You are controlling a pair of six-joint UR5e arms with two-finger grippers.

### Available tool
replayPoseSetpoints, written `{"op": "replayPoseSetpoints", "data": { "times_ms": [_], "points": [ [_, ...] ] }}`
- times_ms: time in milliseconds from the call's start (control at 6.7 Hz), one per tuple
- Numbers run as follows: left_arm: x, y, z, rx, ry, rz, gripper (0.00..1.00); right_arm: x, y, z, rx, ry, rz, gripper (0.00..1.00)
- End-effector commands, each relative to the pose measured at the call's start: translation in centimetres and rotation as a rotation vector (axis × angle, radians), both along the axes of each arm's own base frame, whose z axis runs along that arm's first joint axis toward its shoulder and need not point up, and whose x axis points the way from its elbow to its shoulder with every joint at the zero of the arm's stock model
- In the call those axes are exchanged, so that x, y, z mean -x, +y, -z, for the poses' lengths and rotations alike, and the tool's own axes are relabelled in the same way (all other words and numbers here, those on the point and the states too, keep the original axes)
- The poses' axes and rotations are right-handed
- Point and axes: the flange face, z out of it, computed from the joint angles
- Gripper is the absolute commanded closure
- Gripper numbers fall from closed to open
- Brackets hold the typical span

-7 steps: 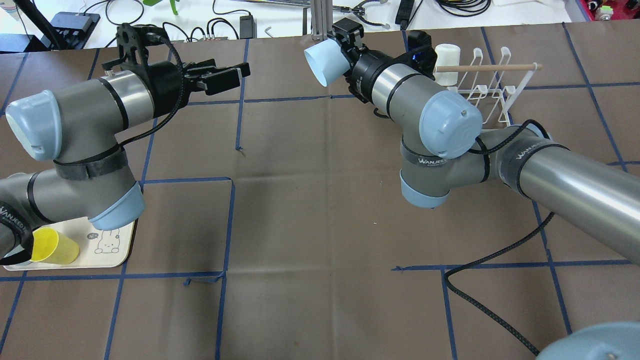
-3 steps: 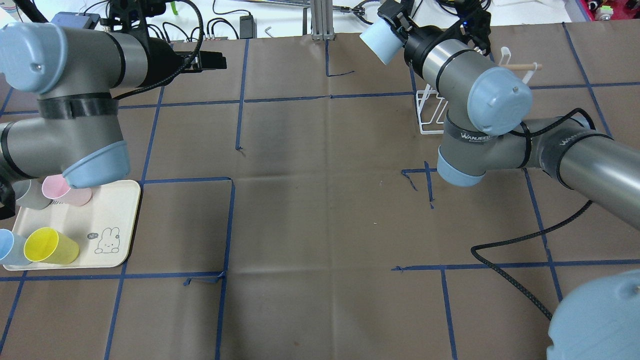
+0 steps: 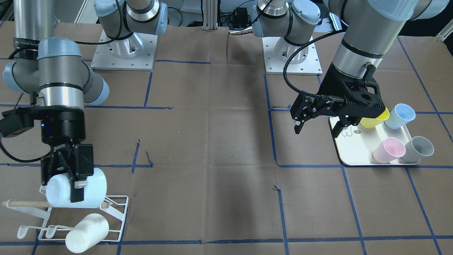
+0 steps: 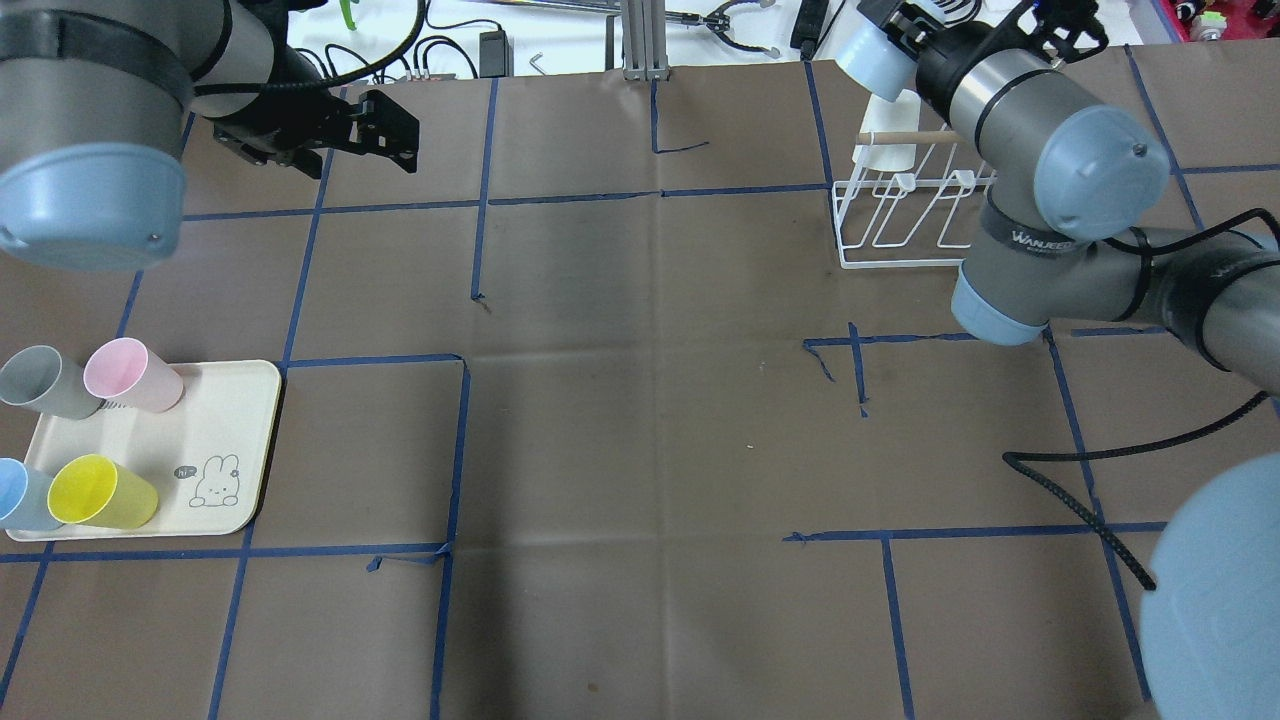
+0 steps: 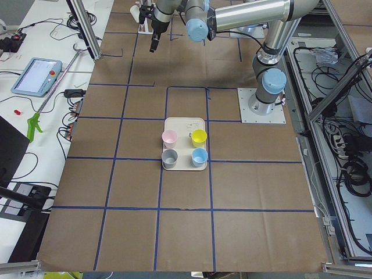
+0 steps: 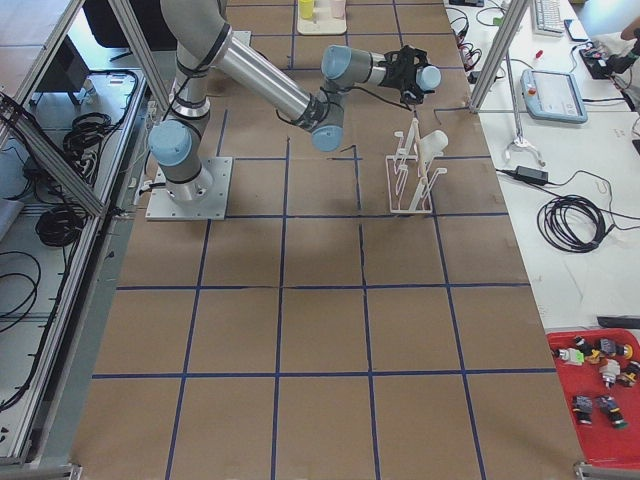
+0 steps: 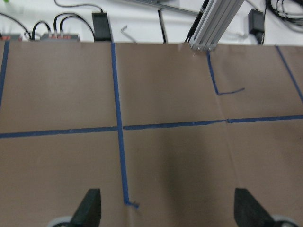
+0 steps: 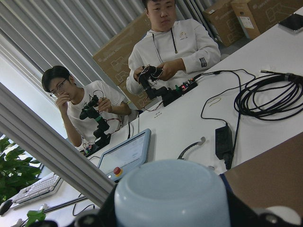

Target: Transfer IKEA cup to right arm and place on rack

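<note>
My right gripper [image 3: 72,187] is shut on a pale blue cup [image 3: 92,193] and holds it on its side just above the wooden dowel of the white wire rack [image 3: 116,212]. In the overhead view the cup [image 4: 868,62] sits beyond the rack's [image 4: 880,240] far end. The right wrist view shows the cup's base [image 8: 173,194] between the fingers. My left gripper [image 3: 318,129] is open and empty, over the table beside the tray; the left wrist view shows its fingertips [image 7: 92,210] wide apart.
A white cup [image 3: 86,232] lies on a prong at the rack's far end. A cream tray [image 4: 235,440] at the near left holds yellow, blue, pink and grey cups. Cables and a metal post stand past the table's far edge. Two people sit beyond it.
My right arm has carried the blue cup to the right and farther back, to the rack's far end. My left arm has pulled back to the left, still open.
</note>
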Motion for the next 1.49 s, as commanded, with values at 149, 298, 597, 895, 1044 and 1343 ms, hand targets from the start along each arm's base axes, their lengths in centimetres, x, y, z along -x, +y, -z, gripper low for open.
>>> {"op": "replayPoseSetpoints", "data": {
  "times_ms": [149,298,597,895,1044,1343],
  "points": [
    [0.0,3.0,-1.4,-0.262,-0.06,-0.03,0.01,6.8,-4.2,1.3,0.058,0.323,-0.033,0.79],
    [0.0,3.1,-0.6,-0.272,-0.066,-0.031,0.01,9.0,-5.3,1.0,0.093,0.408,-0.077,0.79],
    [0.3,3.4,-0.3,-0.275,-0.063,-0.047,0.01,11.6,-6.5,3.2,0.103,0.435,-0.138,0.79],
    [0.9,2.6,-0.8,-0.204,-0.066,-0.054,0.01,14.1,-6.4,4.5,0.089,0.429,-0.132,0.79],
    [0.9,2.7,-0.9,-0.202,-0.066,-0.056,0.01,15.1,-6.6,5.7,0.083,0.447,-0.149,0.79],
    [0.9,2.7,-0.9,-0.202,-0.066,-0.056,0.01,15.8,-7.1,7.8,0.071,0.451,-0.147,0.79]
  ]
}}
